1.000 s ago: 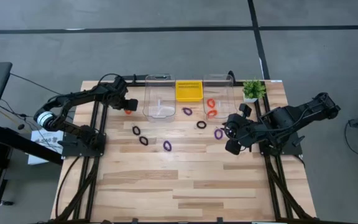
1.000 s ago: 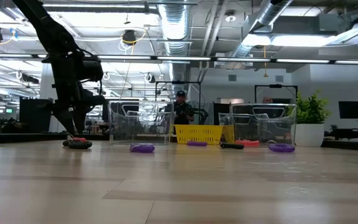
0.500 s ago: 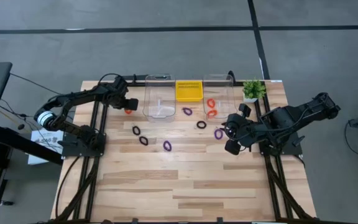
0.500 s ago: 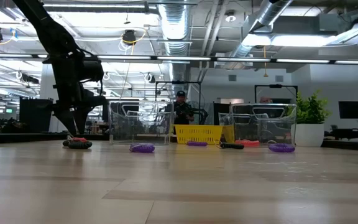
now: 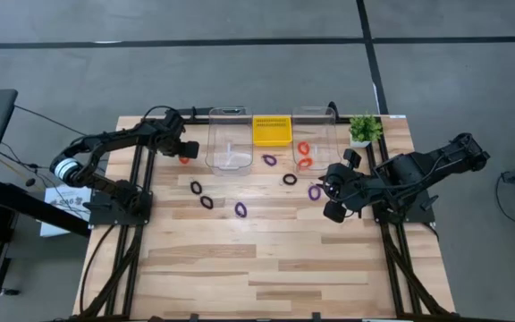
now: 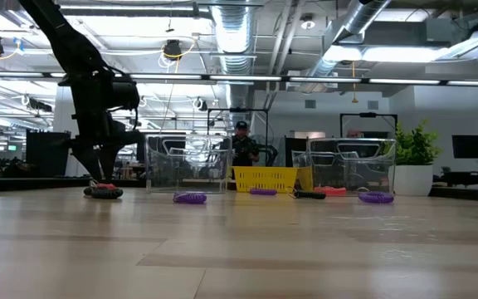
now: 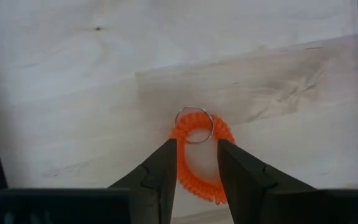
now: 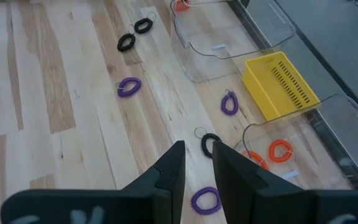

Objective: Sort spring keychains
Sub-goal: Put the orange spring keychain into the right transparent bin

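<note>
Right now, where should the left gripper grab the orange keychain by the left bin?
Probably the coil's side nearest the left gripper, from above. The orange keychain lies flat on the table, and the open fingers seem to straddle that arc, clear of its metal ring.

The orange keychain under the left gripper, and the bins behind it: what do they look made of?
The orange keychain looks like coiled, slightly glossy plastic cord on a thin shiny ring, probably metal. The left gripper straddles one side of the coil. The bins look like clear hard plastic: the table shows through.
</note>
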Motion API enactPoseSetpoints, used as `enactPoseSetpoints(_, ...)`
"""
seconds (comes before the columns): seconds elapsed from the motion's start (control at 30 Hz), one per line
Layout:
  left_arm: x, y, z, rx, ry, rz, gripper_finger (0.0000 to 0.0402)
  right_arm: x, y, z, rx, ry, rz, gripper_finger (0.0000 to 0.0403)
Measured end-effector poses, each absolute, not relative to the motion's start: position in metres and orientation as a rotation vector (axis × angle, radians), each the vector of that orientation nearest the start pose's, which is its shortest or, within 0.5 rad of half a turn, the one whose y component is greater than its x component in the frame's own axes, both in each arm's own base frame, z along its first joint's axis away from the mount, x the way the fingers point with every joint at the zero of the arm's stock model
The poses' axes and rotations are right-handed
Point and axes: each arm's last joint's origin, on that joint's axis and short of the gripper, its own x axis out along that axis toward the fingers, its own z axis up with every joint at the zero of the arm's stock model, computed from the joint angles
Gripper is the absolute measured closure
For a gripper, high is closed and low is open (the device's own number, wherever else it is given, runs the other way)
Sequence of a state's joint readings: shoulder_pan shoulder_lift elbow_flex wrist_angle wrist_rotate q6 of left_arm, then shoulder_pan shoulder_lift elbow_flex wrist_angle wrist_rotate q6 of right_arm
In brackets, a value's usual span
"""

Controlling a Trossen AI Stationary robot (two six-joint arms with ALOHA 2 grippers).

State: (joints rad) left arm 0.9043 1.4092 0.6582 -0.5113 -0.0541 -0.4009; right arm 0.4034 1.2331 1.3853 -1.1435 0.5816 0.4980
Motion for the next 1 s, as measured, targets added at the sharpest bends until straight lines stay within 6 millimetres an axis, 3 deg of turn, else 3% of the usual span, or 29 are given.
enactPoseSetpoints(1.0, 0.1441, 0.1758, 0.1407, -0.806, 1.107, 1.073, 0.0289, 0.2054, 0.0705, 0.3724, 0.002, 0.795, -0.365, 0.0331)
